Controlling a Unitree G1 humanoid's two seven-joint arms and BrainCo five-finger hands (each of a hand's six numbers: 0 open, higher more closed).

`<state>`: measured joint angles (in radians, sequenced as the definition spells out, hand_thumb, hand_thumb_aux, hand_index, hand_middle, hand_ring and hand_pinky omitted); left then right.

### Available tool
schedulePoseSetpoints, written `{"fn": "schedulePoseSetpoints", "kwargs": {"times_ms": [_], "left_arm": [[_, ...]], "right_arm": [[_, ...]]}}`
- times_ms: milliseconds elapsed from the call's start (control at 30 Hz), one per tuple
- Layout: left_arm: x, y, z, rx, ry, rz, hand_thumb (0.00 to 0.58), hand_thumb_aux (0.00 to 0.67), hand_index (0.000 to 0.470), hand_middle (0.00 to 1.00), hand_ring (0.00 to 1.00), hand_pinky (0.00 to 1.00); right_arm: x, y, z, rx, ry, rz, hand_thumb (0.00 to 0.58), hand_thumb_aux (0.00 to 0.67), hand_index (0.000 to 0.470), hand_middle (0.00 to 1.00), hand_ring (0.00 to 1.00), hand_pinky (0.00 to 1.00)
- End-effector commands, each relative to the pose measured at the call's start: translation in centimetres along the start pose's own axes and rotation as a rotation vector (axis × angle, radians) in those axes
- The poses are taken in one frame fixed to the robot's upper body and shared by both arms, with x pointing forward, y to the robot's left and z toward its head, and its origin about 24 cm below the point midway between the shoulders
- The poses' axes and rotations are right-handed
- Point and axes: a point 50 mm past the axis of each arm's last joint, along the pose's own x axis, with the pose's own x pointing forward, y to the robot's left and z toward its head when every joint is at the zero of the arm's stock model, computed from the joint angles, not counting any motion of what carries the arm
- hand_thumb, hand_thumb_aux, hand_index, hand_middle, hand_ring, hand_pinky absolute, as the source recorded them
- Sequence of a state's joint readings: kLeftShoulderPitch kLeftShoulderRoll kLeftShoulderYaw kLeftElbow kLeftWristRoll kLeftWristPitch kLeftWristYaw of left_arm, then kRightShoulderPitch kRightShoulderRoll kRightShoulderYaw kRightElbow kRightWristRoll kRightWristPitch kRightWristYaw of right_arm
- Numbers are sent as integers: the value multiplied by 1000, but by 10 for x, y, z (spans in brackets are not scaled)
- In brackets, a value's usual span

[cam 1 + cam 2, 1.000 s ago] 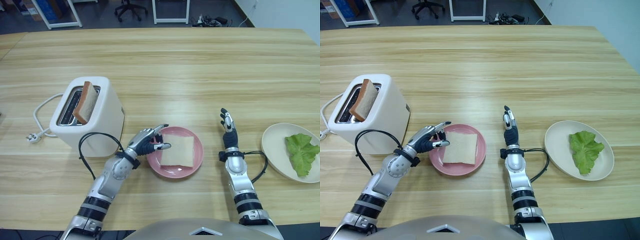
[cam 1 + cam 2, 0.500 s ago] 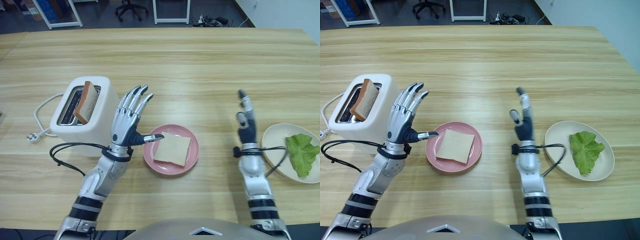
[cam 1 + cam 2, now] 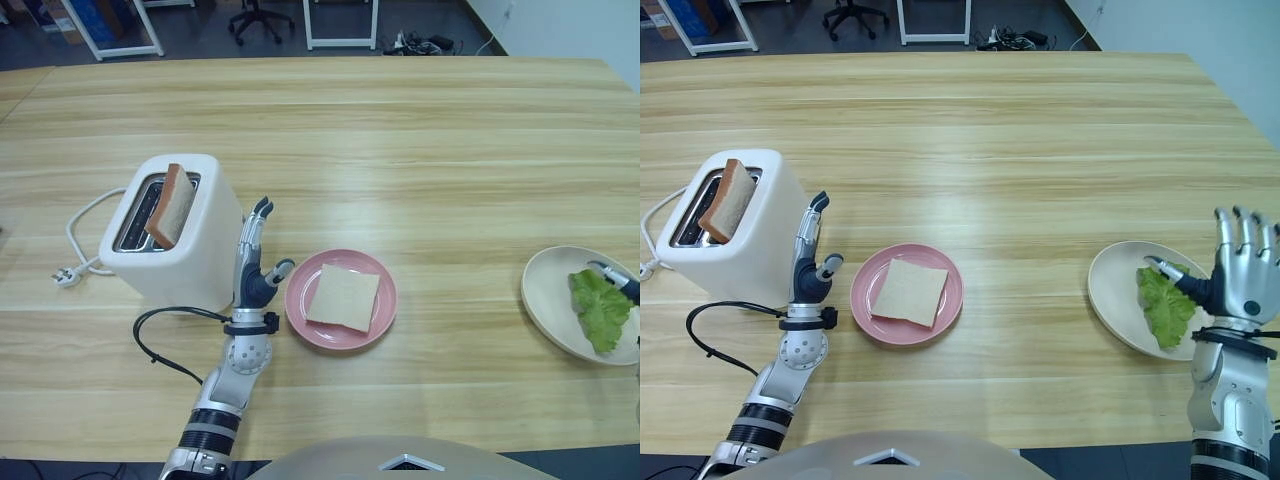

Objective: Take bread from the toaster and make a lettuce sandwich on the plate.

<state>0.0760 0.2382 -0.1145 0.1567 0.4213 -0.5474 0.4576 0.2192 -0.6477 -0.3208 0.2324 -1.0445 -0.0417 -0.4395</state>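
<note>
Holding nothing, my left hand (image 3: 255, 272) stands upright with its fingers straightened and released, set in the gap between the toaster (image 3: 190, 240) and the pink plate (image 3: 300, 325). The toaster is just beside this hand on its outer side, and one slice of bread (image 3: 172, 205) sticks up out of its top, tilted. The pink plate lies just beside the hand on its inner side, and a second slice (image 3: 343, 297) lies flat in the middle of it, bare, with nothing on top. My right hand (image 3: 1240, 262) is raised at the far-right rim of the cream plate (image 3: 1110, 295), its fingers spread upward and grasping nothing, its thumb reaching in over the plate. The lettuce (image 3: 1165, 305) lies in that plate right under the thumb; I cannot tell whether the thumb touches the leaf. The two plates are well apart on the wooden table (image 3: 400, 150). The toaster's white cord (image 3: 85, 220) curls away from my left hand on the toaster's far side.
</note>
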Motion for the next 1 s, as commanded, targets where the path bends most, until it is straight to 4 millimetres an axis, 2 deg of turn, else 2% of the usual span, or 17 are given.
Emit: {"fn": "schedulePoseSetpoints", "kwargs": {"times_ms": [33,133,167,267,300,333,467,600,667,700,733,800,1000], "left_arm": [[-3,-2,-3,7,20,-12,0,0,0,0,0,0],[-5,-2,-4,5,33,-9,0,0,0,0,0,0],[-5,-2,-4,4,34,-9,0,0,0,0,0,0],[-5,-2,-3,3,32,-11,0,0,0,0,0,0],[-5,-3,-3,3,31,-12,0,0,0,0,0,0],[-6,-3,-2,3,31,-13,0,0,0,0,0,0],[-7,-3,-2,1,36,-12,0,0,0,0,0,0],[-7,-5,-1,-2,34,-18,0,0,0,0,0,0],[-7,-4,-1,-2,34,-19,0,0,0,0,0,0],[-7,-4,-1,-2,34,-19,0,0,0,0,0,0],[-7,-4,-1,-1,35,-19,0,0,0,0,0,0],[-7,-4,-1,-1,36,-19,0,0,0,0,0,0],[-6,-7,-1,-3,33,-24,0,0,0,0,0,0]], "right_arm": [[-1,20,-13,-60,24,112,0,0,0,0,0,0],[-5,32,-17,-64,27,178,0,0,0,0,0,0],[-6,36,-18,-64,27,197,23,13,9,0,0,0],[-7,43,-23,-74,40,239,164,102,72,0,0,0],[-8,44,-25,-83,46,249,244,160,112,0,0,0],[-8,45,-27,-89,49,254,281,189,133,0,0,0],[-3,45,-23,-93,15,269,382,279,195,0,0,0],[-3,47,-17,-85,-19,289,456,360,253,0,0,0],[-3,47,-17,-84,-22,291,501,423,297,0,0,0],[-3,47,-17,-83,-23,290,531,476,334,0,0,0],[-2,46,-17,-81,-24,288,568,575,404,0,0,0],[-1,45,-17,-75,-25,280,580,670,470,0,0,0],[5,30,-18,-54,-17,185,580,670,470,0,0,0]]}}
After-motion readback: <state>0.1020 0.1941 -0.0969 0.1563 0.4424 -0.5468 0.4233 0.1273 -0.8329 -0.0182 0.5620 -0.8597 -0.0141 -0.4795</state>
